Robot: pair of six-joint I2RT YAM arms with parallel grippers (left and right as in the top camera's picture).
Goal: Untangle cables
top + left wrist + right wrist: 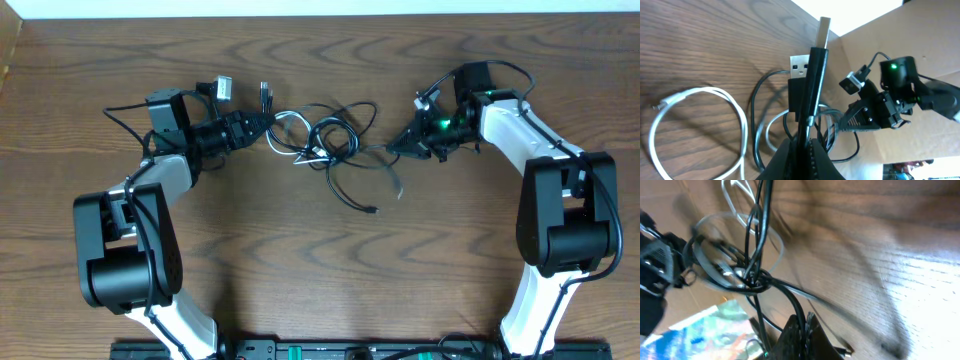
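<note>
The cables [325, 140] lie knotted together at mid-table between my two grippers. My left gripper [264, 126] is at the knot's left side, shut on a black cable [812, 85] whose metal USB plug [824, 26] sticks out past the fingers. A second black USB plug [799, 67] lies just beside it. The white cable [700, 95] loops on the wood to the left. My right gripper [393, 146] is at the knot's right side, shut on another black cable [796, 307] that runs from the tight knot [752, 277] into its jaws [804, 322].
A loose black end with a small plug [372, 209] trails toward the near side of the table. Both arm bases stand at the front corners, on a black rail [300, 350]. The wooden table's far edge [320, 16] runs well behind the cables.
</note>
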